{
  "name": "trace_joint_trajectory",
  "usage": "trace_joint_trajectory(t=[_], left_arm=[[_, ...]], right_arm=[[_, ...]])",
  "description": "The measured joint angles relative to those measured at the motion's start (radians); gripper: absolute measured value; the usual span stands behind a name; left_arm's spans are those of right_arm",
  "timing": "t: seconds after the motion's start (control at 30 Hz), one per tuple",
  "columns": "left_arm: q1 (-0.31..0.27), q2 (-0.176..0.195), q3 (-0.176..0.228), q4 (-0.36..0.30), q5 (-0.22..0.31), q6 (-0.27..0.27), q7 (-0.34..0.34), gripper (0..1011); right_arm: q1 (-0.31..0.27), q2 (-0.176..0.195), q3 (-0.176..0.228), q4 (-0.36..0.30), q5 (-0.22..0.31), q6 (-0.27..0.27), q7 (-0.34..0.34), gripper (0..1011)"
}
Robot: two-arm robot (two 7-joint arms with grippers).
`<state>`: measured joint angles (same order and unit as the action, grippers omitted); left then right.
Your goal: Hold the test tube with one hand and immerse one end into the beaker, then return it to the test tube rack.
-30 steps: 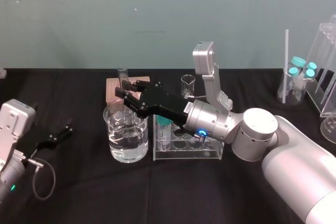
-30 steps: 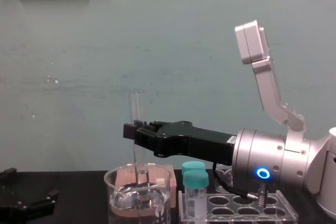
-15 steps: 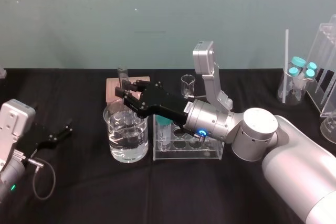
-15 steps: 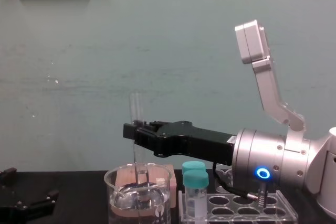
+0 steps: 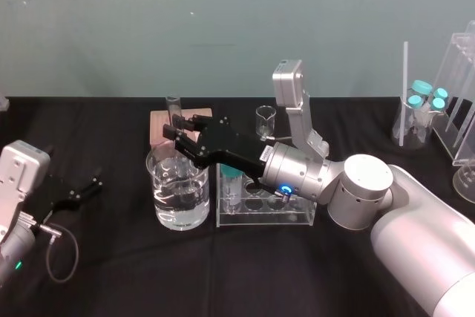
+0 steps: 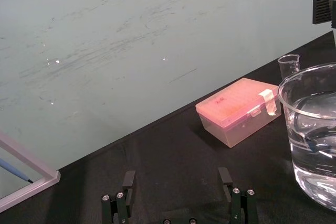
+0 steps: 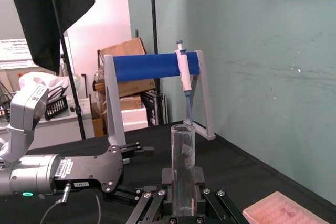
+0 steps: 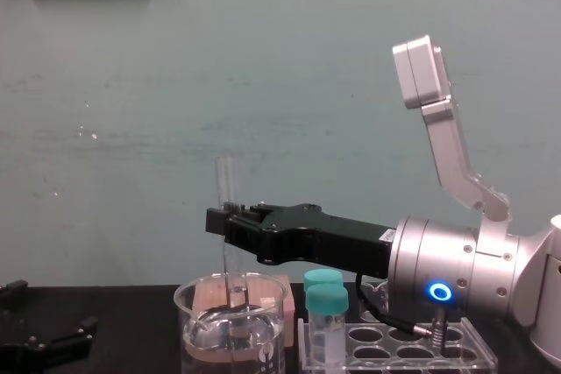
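Barely shifted, right hand [image 8: 223, 218] grips test tube [image 8: 227, 177].

A laboratory: beaker [image 5: 178, 202], test tube rack [image 5: 289, 217], capped vials [image 5: 429, 94], a pipette [image 7: 183, 69] on its stand [image 7: 152, 66].

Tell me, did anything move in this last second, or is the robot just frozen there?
Barely anything. The right gripper keeps the test tube clamped upright with its lower end inside the beaker, at the same height. Its forearm sank only a hair. The left gripper stays open and parked off to the left, and the test tube rack has not moved.
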<state>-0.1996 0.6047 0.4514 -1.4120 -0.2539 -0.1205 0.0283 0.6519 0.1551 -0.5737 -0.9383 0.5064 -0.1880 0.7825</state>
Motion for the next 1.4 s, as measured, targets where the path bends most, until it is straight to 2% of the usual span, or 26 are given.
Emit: trace_joint_trajectory(t=[1.4], left_arm=[[0.000, 0.000, 0.000, 0.000, 0.000, 0.000, 0.000, 1000]], right_arm=[[0.004, -0.002, 0.001, 0.011, 0.002, 0.004, 0.000, 226]])
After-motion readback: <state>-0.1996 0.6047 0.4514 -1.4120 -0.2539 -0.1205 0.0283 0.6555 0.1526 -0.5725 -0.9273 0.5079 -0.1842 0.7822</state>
